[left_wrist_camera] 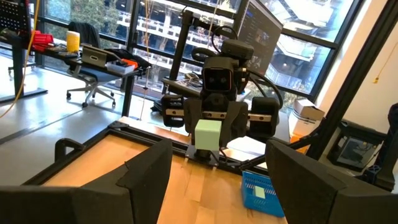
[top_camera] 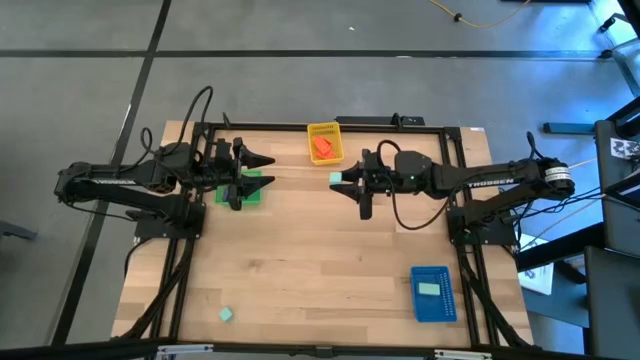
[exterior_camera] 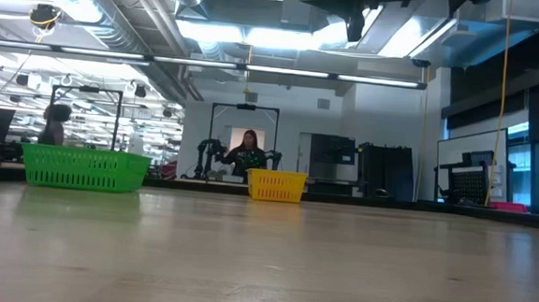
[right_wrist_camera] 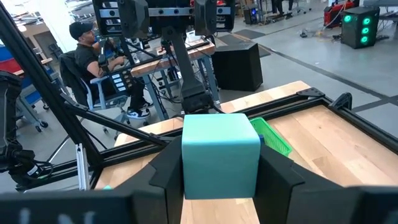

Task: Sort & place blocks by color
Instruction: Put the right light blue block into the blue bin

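Observation:
My right gripper [top_camera: 345, 180] is shut on a pale mint green block [right_wrist_camera: 221, 155], high above the middle of the table's far half. My left gripper [top_camera: 270, 170] is open and empty above the green tray [top_camera: 250, 192], with its fingers pointing at the right gripper. The held block also shows in the left wrist view [left_wrist_camera: 208, 133]. The yellow tray [top_camera: 324, 142] at the far edge holds orange-red blocks [top_camera: 322, 147]. The blue tray [top_camera: 433, 293] at the near right holds a pale block [top_camera: 429, 289]. Another mint block [top_camera: 227, 314] lies on the table at the near left. My right gripper pinches the mint block by two opposite side faces [right_wrist_camera: 186, 168] between its two fingers. The fingers lie about level and point toward the table's left. The block sits square in the hold, lifted clear of the table, and its front face juts past the fingertips.
In the low view the green tray [exterior_camera: 86, 168] and the yellow tray [exterior_camera: 276, 184] stand at the table's far side. A black frame [top_camera: 400, 124] runs round the table. A person [right_wrist_camera: 102, 59] sits at a desk beyond the table's left side.

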Action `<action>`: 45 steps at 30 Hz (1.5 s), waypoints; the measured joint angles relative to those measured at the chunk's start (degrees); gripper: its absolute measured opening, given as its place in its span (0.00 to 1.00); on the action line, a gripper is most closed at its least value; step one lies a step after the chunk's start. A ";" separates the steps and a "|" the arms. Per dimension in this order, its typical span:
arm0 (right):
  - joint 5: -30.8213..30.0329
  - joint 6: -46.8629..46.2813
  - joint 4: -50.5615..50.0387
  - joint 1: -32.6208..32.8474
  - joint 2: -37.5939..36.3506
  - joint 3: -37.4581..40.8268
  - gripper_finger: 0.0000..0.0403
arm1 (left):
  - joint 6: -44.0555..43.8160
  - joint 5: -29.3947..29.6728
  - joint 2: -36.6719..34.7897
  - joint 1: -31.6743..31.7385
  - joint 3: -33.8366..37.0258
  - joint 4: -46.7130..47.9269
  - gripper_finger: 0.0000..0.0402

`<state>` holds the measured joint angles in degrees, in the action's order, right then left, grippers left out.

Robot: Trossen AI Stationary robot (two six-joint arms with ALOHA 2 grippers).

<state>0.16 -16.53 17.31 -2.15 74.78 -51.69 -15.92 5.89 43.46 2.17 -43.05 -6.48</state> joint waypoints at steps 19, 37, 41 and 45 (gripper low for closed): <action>0.11 -9.52 -46.99 17.62 0.00 -14.88 0.34 | 0.00 0.00 0.00 -0.01 0.00 -0.02 0.62; 4.20 -71.79 -58.77 59.00 1.65 -1.07 0.34 | 0.02 0.00 0.00 0.05 -0.01 -0.02 0.62; 4.03 -73.07 -58.53 60.18 4.21 0.31 0.34 | 0.02 0.02 0.00 0.05 -0.02 -0.04 0.62; 3.34 -70.99 -58.62 59.37 7.26 1.38 0.34 | 0.02 0.88 0.01 0.05 -0.02 -0.04 0.62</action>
<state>3.51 -87.53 -41.30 57.22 82.04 -50.31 -15.90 6.77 43.47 2.22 -43.07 -6.52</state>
